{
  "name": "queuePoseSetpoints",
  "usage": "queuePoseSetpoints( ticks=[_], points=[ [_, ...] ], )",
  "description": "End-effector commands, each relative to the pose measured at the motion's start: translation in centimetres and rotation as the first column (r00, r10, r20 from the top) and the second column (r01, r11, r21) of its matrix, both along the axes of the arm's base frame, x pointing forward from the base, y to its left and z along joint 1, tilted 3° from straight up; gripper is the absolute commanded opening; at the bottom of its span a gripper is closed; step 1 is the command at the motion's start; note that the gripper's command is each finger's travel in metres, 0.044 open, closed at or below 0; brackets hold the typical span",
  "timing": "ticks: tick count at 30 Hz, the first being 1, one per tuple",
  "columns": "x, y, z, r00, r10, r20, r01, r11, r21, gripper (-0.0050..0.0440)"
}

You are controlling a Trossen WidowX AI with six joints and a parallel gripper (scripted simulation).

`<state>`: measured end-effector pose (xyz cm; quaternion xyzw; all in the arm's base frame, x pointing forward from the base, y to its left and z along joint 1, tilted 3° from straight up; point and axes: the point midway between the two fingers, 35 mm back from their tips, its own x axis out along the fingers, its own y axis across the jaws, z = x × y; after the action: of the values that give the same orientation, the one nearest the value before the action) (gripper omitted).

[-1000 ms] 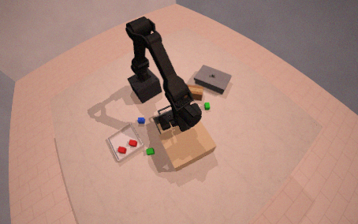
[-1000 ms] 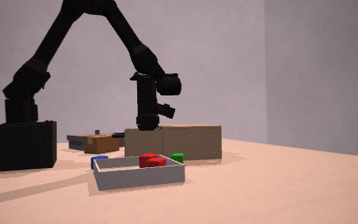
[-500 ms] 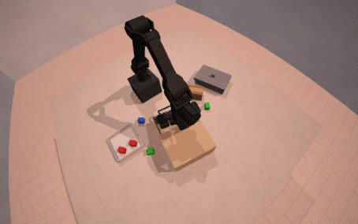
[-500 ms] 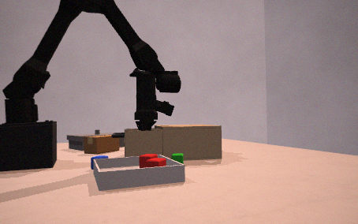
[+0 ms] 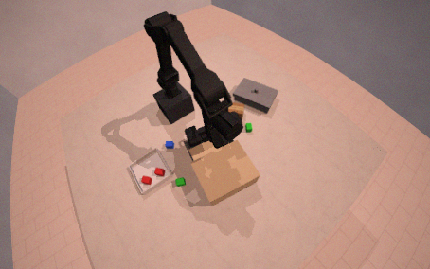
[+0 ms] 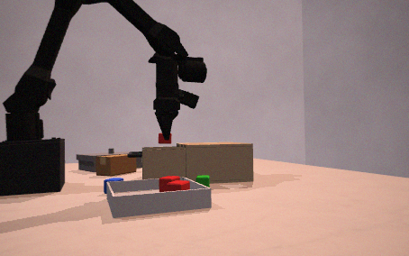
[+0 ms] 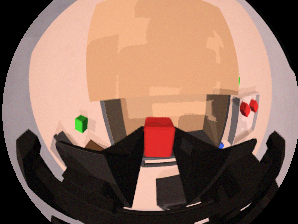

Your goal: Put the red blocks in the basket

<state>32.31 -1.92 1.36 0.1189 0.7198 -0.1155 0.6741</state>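
My gripper point(image 6: 165, 135) is shut on a red block point(image 6: 162, 138) and holds it just above the open drawer at the back of the tan box point(image 6: 198, 160). The block also shows between the fingers in the wrist view point(image 7: 158, 137). In the top view the gripper point(image 5: 195, 138) hangs over the box's point(image 5: 223, 171) far end. The grey basket point(image 5: 150, 176) stands upright left of the box with two red blocks point(image 5: 159, 171) point(image 5: 147, 180) in it. It also shows in the exterior view point(image 6: 159, 196) and at the right in the wrist view point(image 7: 248, 111).
A blue block point(image 5: 170, 144) lies beyond the basket. One green block point(image 5: 180, 181) lies between basket and box, another point(image 5: 248, 127) behind the box. A small brown cardboard box point(image 5: 236, 111) and a flat grey lid point(image 5: 256, 94) lie at the back. The arm's base point(image 5: 173, 105) stands behind.
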Motion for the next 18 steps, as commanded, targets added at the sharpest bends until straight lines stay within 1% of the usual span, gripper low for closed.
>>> queuePoseSetpoints(
  ticks=[1, 11, 12, 14, 16, 18],
  points=[
    [0.3, -0.1, 3.3, 1.0, 0.001, 0.014, -0.001, 1.0, -0.003, 0.0],
    [0.3, -0.1, 3.6, 1.0, 0.001, 0.014, -0.001, 1.0, -0.003, 0.0],
    [-0.2, -0.9, 3.6, 0.998, -0.065, 0.013, 0.065, 0.998, -0.006, 0.0],
    [-0.4, -2.9, 3.6, 0.98, -0.197, 0.012, 0.197, 0.98, -0.013, 0.0],
    [-0.7, -4.9, 3.6, 0.946, -0.325, 0.013, 0.325, 0.945, -0.02, 0.0],
    [-1.3, -6.8, 3.6, 0.894, -0.448, 0.014, 0.448, 0.894, -0.026, 0.0]
  ],
)
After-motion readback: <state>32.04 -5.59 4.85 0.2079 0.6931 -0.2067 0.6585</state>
